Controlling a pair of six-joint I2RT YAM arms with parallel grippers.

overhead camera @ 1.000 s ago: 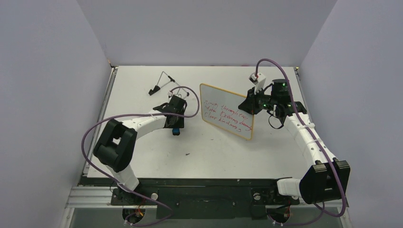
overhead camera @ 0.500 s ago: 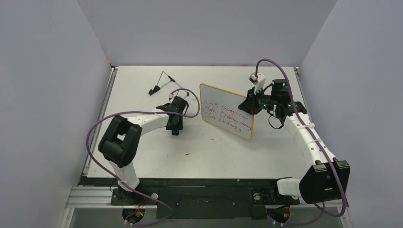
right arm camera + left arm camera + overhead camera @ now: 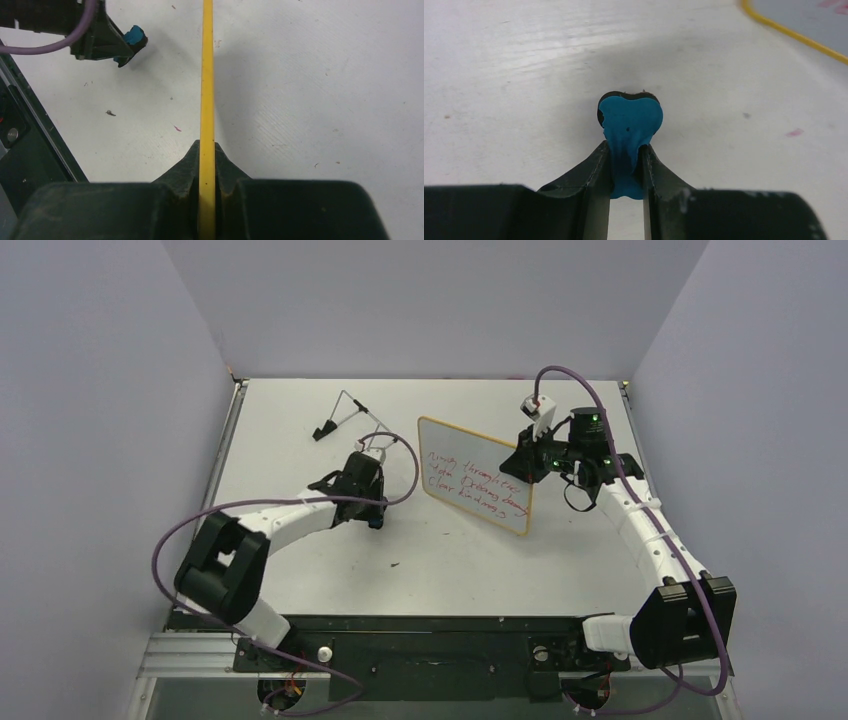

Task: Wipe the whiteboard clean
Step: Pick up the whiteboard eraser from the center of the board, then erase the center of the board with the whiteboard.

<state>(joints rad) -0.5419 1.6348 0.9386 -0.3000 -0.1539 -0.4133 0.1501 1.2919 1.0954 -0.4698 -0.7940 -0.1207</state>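
The whiteboard (image 3: 475, 475), white with red handwriting and a yellow-orange rim, is held tilted on its edge at the table's middle right. My right gripper (image 3: 522, 465) is shut on its right edge. The right wrist view shows the rim (image 3: 207, 75) clamped edge-on between the jaws of that gripper (image 3: 207, 150). My left gripper (image 3: 372, 515) is low over the table, left of the board. Its jaws are shut on a small blue eraser (image 3: 630, 120), squeezed at the waist, in the left gripper (image 3: 626, 155). The eraser (image 3: 134, 36) also shows at the top left of the right wrist view.
A thin wire stand (image 3: 340, 412) with black feet lies at the back left of the table. Small red and dark specks (image 3: 396, 564) dot the surface. Grey walls close in three sides, and a black rail (image 3: 420, 625) runs along the near edge.
My left gripper has closed on the blue eraser, and the left arm has shifted a little and turned at the wrist. The right arm and the board have barely moved.
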